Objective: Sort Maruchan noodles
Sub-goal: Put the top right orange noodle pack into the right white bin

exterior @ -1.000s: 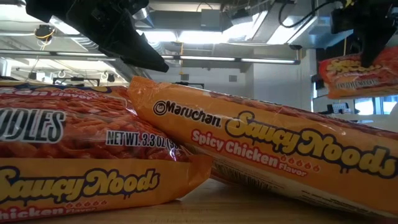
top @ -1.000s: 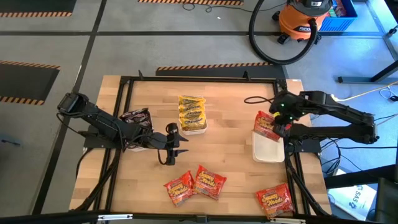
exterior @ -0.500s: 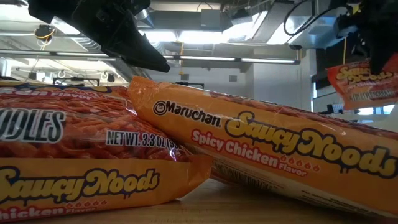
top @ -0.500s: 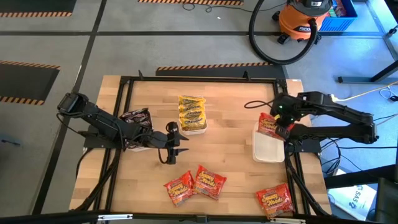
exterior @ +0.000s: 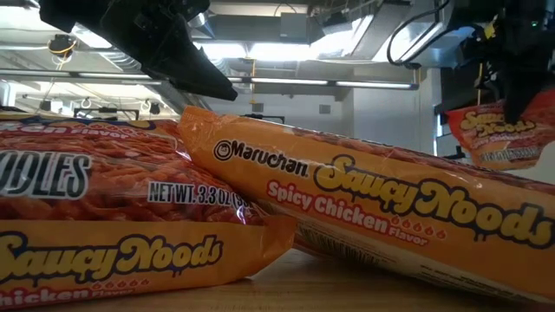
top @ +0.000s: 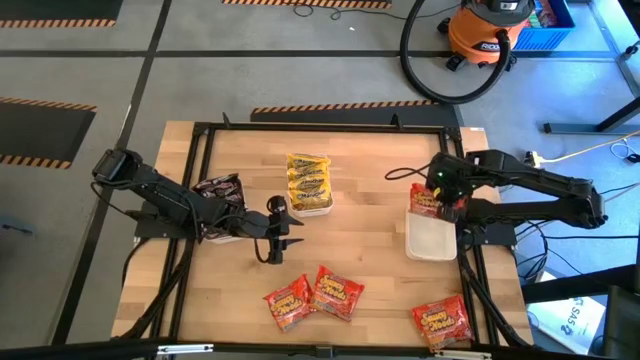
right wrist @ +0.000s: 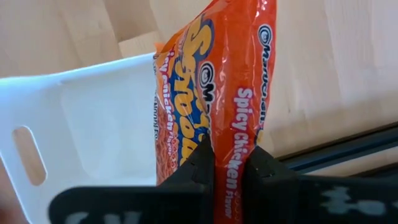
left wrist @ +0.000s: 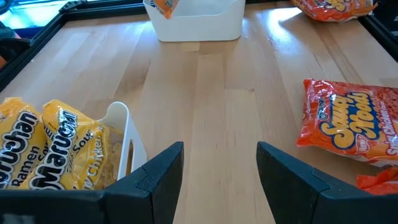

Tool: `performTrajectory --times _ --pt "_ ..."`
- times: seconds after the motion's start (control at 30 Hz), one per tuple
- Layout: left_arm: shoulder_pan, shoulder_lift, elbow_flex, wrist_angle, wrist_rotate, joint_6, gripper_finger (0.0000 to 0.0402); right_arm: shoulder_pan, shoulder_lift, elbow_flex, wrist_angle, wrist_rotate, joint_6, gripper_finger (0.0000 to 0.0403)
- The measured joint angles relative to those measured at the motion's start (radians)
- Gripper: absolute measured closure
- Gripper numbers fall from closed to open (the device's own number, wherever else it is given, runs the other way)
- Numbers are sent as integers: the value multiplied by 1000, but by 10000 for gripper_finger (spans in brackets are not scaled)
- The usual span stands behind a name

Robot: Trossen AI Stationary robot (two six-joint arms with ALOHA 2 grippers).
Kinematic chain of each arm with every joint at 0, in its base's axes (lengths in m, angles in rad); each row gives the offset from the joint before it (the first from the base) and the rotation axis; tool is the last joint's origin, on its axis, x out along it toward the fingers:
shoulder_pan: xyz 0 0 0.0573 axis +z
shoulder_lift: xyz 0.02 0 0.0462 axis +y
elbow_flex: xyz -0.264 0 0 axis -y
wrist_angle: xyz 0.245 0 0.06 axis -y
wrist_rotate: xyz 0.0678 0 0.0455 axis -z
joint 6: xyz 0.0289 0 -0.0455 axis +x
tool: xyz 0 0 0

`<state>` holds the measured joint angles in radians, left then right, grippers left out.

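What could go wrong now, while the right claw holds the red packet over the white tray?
The right claw pinches the red packet by one edge only, so it may slip out early. The packet hangs over the white tray's rim, so it may catch there or drop onto the table outside.

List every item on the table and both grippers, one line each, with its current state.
Right gripper: shut on held orange packet, hanging above right tray.
Right tray: empty.
Left gripper: open, holding nothing, mid-table.
Centre tray: filled with yellow packets.
Left tray: holds dark packet.
Loose orange packets: three lying flat near the table's front edge, two of them touching.
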<state>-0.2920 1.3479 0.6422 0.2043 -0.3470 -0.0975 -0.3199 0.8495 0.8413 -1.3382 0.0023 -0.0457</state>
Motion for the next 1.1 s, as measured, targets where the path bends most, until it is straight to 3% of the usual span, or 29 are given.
performTrajectory --times 0.27,0.7,1.1 --pt "0 0 0 0 0 0 206 0 4 0 18 60 -12 382" --pt "0 0 0 0 0 0 206 0 4 0 30 63 12 382" --pt "0 0 0 0 0 0 206 0 33 -58 134 172 12 382"
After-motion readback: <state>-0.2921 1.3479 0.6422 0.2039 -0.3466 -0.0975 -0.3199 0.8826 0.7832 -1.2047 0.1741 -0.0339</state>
